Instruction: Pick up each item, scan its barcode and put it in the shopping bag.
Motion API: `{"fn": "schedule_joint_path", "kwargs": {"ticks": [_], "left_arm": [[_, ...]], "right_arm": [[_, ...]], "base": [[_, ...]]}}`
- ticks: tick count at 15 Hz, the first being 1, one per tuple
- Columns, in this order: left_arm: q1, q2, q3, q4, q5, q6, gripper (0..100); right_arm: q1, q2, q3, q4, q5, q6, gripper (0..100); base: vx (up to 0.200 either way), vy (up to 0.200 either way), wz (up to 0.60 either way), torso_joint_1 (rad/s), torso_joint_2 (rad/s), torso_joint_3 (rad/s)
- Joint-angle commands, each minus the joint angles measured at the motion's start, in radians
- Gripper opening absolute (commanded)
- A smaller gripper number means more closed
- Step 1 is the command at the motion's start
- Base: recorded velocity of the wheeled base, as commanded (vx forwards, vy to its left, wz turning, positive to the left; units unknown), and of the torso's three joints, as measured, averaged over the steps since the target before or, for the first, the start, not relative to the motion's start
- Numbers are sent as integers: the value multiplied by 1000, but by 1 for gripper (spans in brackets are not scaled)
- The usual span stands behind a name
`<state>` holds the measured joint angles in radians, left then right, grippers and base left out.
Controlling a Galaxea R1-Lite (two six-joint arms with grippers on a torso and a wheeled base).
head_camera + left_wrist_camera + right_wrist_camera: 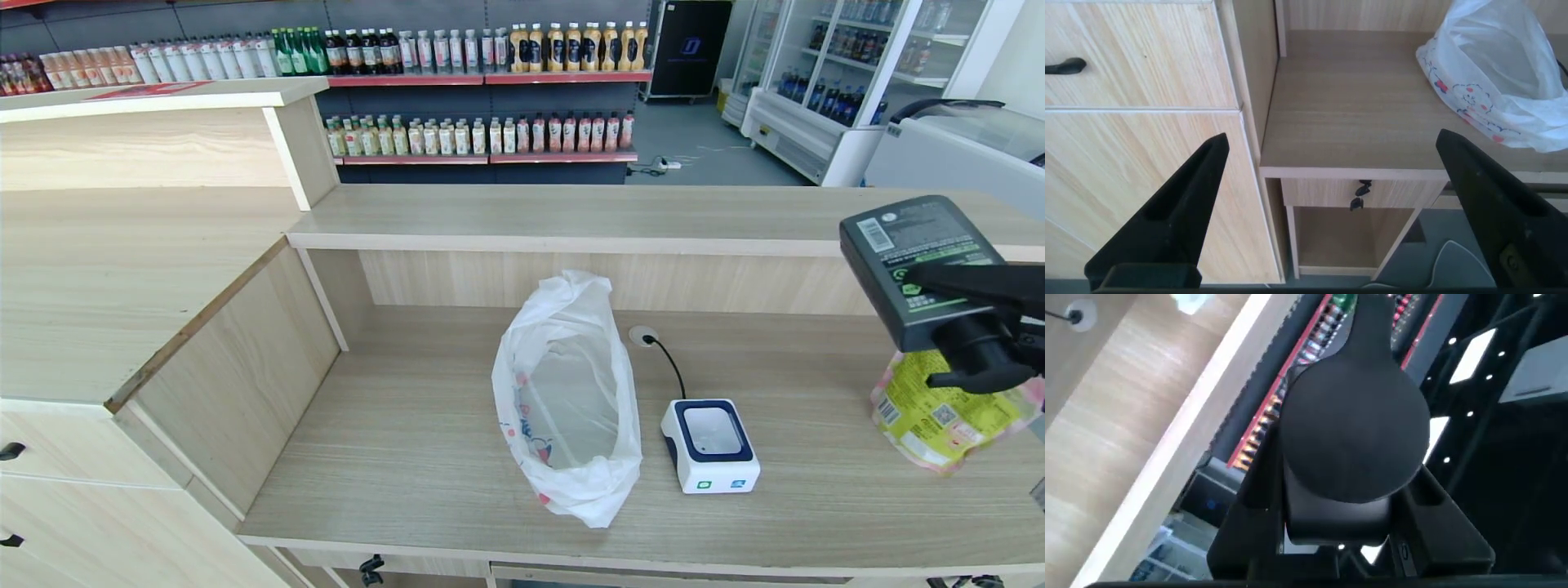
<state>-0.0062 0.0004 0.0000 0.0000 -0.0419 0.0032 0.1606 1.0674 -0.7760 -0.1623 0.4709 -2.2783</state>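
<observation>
holding the dark bottle raised above the right end of the counter, the right gripper is clamped across its body with the cap end down. the barcode label faces up toward the head camera, while the scanner sits well to the left with its window also facing up. the bottle probably has to be turned over to read, and a smooth, heavy bottle could slip in the grip during that wrist roll. a yellow pouch lies on the counter just under the bottle, so lowering too early could knock or drag it. the shopping bag lies limp beside the scanner with its mouth open. a bottle caught on the rim could fold the mouth shut or push the bag along. the left gripper hangs off the counter's front left corner, its 2 fingers spread wide on nothing, so nothing steadies the bag.
</observation>
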Motion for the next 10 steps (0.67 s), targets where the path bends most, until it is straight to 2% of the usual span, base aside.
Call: {"fn": "schedule_joint_path", "kwargs": {"ticks": [1,5,7,10], "left_arm": [[0,1,0,0,-1,0,100],[0,1,0,0,0,0,100],[0,1,0,0,0,0,100],[0,1,0,0,-1,0,100]], "right_arm": [[244,80,35,-161,-47,-4,0],[508,240,29,-407,-60,-20,0],[556,273,30,-474,-60,-20,0],[568,246,92,-488,-57,-43,0]], "base": [[0,0,0,0,0,0],[0,0,0,0,0,0],[0,0,0,0,0,0],[0,0,0,0,0,0]]}}
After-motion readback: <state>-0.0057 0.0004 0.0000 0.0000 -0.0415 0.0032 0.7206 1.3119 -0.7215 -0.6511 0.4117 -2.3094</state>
